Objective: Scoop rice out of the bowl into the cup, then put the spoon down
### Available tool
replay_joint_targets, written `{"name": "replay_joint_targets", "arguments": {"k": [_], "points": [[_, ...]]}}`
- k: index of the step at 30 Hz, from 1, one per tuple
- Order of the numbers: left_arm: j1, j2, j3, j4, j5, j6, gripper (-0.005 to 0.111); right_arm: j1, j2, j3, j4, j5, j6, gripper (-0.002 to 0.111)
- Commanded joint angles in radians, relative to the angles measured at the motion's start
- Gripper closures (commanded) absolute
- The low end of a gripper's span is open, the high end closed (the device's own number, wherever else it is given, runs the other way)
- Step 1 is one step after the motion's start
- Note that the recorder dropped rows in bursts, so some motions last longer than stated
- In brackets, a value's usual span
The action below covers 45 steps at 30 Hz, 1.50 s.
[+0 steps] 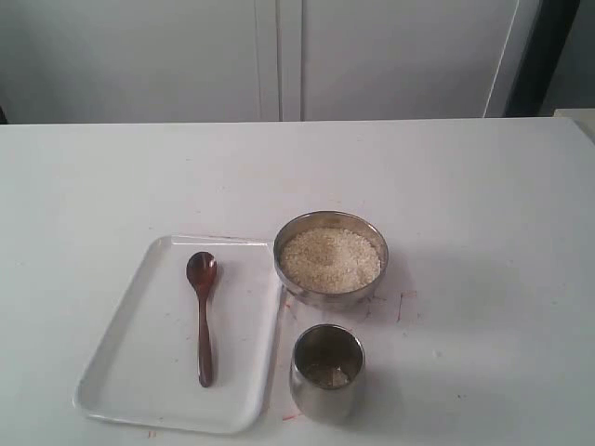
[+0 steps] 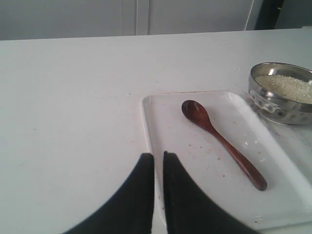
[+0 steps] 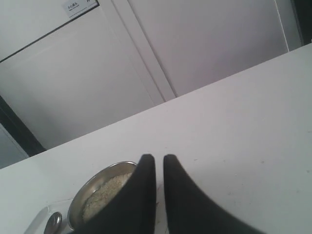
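The dark wooden spoon (image 1: 201,314) lies on a white tray (image 1: 130,372), handle toward the front edge, nothing holding it. Right of the tray stands the wide steel bowl (image 1: 331,295), heaped with rice (image 1: 331,259). In front of the bowl is the small steel cup (image 1: 326,381), with a little rice at its bottom. Neither gripper shows in the exterior view. My left gripper (image 2: 158,155) hovers slightly open and empty over the tray's edge (image 2: 146,126), apart from the spoon (image 2: 222,141) and the bowl (image 2: 278,105). My right gripper (image 3: 159,157) is shut and empty, near the bowl (image 3: 83,197); the spoon's tip (image 3: 52,222) shows beyond.
A white tabletop (image 1: 483,204) spreads around the objects. White cabinet doors (image 1: 279,56) stand behind the table's far edge. Faint red marks sit on the table near the bowl and cup.
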<state>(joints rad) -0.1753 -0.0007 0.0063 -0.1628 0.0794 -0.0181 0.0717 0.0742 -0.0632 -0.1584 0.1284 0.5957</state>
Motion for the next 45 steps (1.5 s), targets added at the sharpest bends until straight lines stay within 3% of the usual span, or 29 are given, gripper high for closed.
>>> {"name": "replay_joint_targets", "arguments": {"k": [1, 10, 16, 20, 35, 39, 45], "points": [[-0.009, 0.001, -0.006, -0.008, -0.003, 0.000, 0.092, -0.011, -0.014, 0.007, 0.001, -0.021, -0.017, 0.101], [-0.009, 0.001, -0.006, -0.008, -0.003, 0.000, 0.092, -0.011, -0.013, 0.007, -0.010, -0.021, -0.027, 0.101], [-0.009, 0.001, -0.006, -0.008, -0.003, 0.000, 0.092, -0.011, -0.013, 0.025, -0.179, 0.069, -0.368, 0.101], [-0.009, 0.001, -0.006, -0.008, -0.003, 0.000, 0.092, -0.011, -0.013, 0.063, -0.178, 0.194, -0.354, 0.101], [-0.009, 0.001, -0.006, -0.008, -0.003, 0.000, 0.092, -0.011, -0.013, 0.063, -0.155, 0.190, -0.357, 0.101], [-0.009, 0.001, -0.006, -0.008, -0.003, 0.000, 0.092, -0.011, -0.013, 0.063, -0.156, 0.190, -0.357, 0.109], [-0.009, 0.001, -0.006, -0.008, -0.003, 0.000, 0.092, -0.011, -0.013, 0.063, -0.233, 0.225, -0.357, 0.108]]}}
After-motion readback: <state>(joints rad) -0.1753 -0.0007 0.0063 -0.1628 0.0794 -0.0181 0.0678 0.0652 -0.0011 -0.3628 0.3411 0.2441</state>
